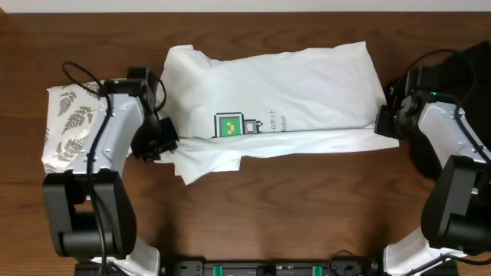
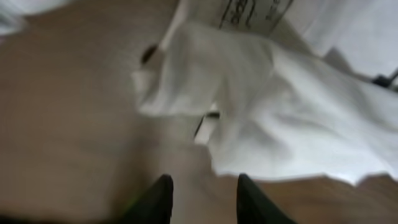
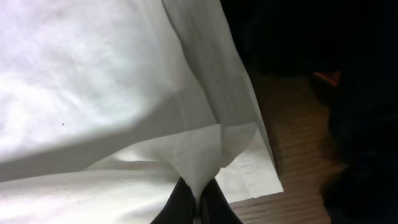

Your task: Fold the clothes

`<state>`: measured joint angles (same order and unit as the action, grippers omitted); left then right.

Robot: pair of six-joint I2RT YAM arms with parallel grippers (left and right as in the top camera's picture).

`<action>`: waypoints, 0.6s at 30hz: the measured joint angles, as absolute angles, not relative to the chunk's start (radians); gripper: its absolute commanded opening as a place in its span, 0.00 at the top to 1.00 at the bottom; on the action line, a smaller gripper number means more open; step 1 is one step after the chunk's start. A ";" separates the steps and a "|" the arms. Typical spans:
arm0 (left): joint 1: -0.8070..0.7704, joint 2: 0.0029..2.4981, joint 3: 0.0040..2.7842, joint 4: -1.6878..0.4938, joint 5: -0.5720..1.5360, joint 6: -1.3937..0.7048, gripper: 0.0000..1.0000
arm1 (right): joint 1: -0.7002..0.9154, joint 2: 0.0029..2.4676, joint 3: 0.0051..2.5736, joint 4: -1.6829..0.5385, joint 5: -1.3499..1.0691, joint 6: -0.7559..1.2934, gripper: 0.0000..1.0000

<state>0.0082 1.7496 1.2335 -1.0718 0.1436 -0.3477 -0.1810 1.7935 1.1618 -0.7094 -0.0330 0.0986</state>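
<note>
- Dark wood-grain table fills the frame.
- Soft, creased white T-shirt lies centre, its lower edge folded over.
- Left gripper jaws spread, empty.
- Right gripper pinches T-shirt fabric.

A white T-shirt lies on a dark brown wood-grain table. Its chest carries a small pixel computer graphic in green and yellow with a dark outline, beside thin dark lettering. By the left arm sits a white cloth printed with muted grey-green fern leaves. By the right arm is a black garment. Both arms are white-shelled with black joints. The left gripper and right gripper are black-fingered. From the left wrist view, the tabletop reads a paler, washed-out brown.
</note>
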 measured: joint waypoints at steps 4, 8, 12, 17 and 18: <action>0.009 1.755 1.131 -0.939 0.173 -0.347 0.64 | -0.181 1.794 1.162 -0.710 -0.033 0.099 0.99; 0.008 1.755 1.078 -0.850 0.185 -0.347 0.64 | -0.181 1.794 1.162 -0.710 -0.033 0.099 0.99; 0.008 1.756 1.062 -0.806 0.193 -0.347 0.66 | -0.181 1.794 1.162 -0.714 -0.033 0.099 0.99; 0.009 1.756 1.062 -0.770 0.243 -0.348 0.94 | -0.181 1.794 1.162 -0.714 -0.033 0.099 0.99; 0.008 1.756 1.062 -0.765 0.254 -0.344 0.94 | -0.181 1.794 1.162 -0.714 -0.033 0.099 0.99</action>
<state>0.0082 1.7561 1.0622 -0.7650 0.2539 -0.3443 -0.1810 1.7935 1.1618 -0.7136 -0.0330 0.0986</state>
